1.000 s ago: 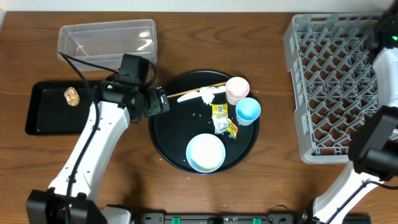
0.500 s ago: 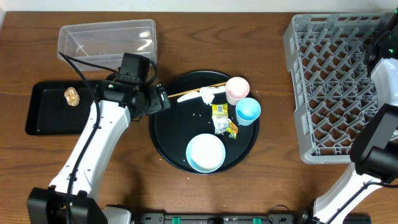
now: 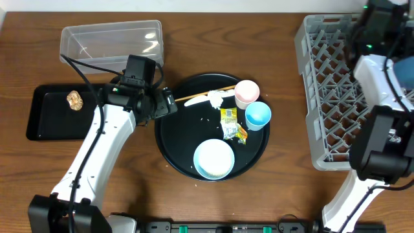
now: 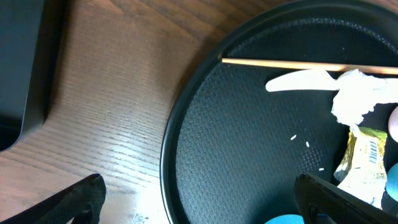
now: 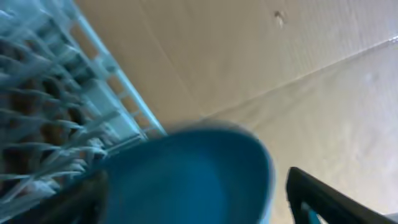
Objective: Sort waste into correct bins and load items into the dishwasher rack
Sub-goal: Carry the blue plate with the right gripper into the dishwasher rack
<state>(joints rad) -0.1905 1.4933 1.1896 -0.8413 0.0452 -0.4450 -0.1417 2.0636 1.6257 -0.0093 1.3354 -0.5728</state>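
Right wrist: right pincer (image 5: 193, 183) spread wide astride dark-blue bowl (image 5: 186, 158); left pincer (image 4: 198, 183) agape, empty.

The white left arm (image 3: 97, 149) reaches up and to the right from the near edge. Its black wrist is bent sideways, and the left gripper (image 4: 199, 202) points down with both dark fingers spread wide. The right arm (image 3: 378, 77) stretches far forward. The right gripper (image 5: 196, 193) looks blurred, its fingers standing well apart.

Grey rack (image 3: 323, 97), pink cup (image 3: 246, 92), light-blue cup (image 3: 258, 115)
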